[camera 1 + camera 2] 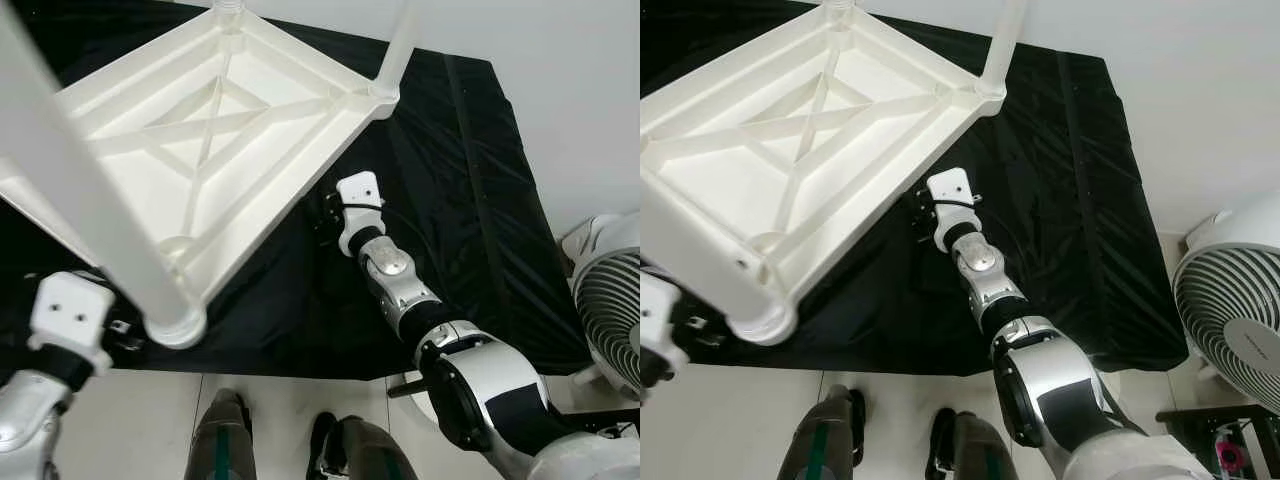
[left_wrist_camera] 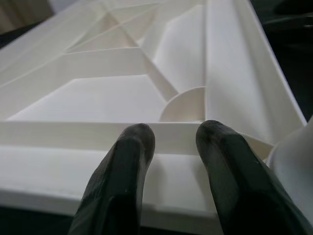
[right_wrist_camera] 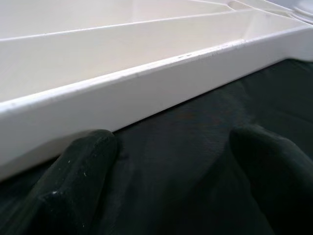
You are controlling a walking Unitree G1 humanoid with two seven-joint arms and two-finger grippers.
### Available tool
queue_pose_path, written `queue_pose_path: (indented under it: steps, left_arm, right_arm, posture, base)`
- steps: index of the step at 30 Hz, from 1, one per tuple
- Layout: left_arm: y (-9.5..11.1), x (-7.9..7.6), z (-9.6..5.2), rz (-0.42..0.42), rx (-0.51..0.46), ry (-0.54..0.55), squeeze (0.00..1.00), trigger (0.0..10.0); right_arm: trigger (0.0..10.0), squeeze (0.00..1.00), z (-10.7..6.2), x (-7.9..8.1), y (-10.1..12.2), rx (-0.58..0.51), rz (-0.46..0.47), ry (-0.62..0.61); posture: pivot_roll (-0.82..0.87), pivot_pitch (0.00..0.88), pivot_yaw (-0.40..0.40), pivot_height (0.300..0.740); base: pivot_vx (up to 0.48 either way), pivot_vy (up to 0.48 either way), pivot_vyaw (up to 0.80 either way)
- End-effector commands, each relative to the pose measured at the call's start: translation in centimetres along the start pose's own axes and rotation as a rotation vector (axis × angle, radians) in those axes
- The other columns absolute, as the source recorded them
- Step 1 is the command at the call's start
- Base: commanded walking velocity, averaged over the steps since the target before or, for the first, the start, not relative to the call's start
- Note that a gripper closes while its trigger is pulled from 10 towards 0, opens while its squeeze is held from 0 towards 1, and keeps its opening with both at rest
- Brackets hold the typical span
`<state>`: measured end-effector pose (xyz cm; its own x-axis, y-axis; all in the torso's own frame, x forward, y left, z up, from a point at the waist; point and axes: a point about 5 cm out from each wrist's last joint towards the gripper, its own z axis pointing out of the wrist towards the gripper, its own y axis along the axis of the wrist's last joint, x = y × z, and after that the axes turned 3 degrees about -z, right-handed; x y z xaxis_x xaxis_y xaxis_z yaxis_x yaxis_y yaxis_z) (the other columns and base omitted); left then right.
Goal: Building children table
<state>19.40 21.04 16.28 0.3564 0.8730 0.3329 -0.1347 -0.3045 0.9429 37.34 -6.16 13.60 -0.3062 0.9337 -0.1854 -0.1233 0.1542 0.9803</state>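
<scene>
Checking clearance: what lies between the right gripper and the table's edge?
Only bare black cloth lies between the right gripper and the table edge, in the right wrist view.

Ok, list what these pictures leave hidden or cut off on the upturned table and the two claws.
- Upturned table: its top face lies on the black cloth, unseen in the head views.
- Table legs: far ends cut by the frame edges.
- Right claw: fingers hard to make out against the black cloth in the head views.
- Left claw: whether it touches the rim cannot be told.
</scene>
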Motion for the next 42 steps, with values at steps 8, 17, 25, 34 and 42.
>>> queue_pose_path:
  steps: [8,17,25,34,42]
  left_arm:
    - [0.3,-4.4,2.6,-0.129,-0.032,-0.195,0.0,10.0]
    - [1.5,-5.8,5.1,-0.142,-0.101,-0.242,0.0,10.0]
    - [2.6,-6.8,7.1,-0.148,-0.159,-0.299,0.0,10.0]
    - [3.3,-8.7,8.7,-0.151,-0.194,-0.373,0.0,10.0]
    - [2.5,-7.8,8.6,-0.151,-0.18,-0.394,0.0,10.0]
  right_arm:
    - [10.0,0.0,0.8,-1.3,0.8,0.024,0.092,-0.024]
    - [10.0,0.0,1.6,0.1,2.4,-0.017,0.244,0.15]
    - [10.0,0.0,2.0,0.4,3.0,0.003,0.148,0.227]
    - [10.0,0.0,1.9,-3.6,2.3,0.086,0.047,-0.067]
    - [10.0,0.0,-1.4,-6.4,-0.9,0.019,0.11,-0.174]
  posture:
    - [0.24,0.186,-0.088,0.74]
    - [0.21,0.19,-0.072,0.74]
    - [0.17,0.187,-0.058,0.74]
    - [0.13,0.176,-0.058,0.74]
    - [0.08,0.154,-0.056,0.74]
  base:
    - [0.0,0.0,0.0]
    - [0.0,0.0,0.0]
    - [0.0,0.0,0.0]
    - [0.0,0.0,0.0]
    - [0.0,0.0,0.0]
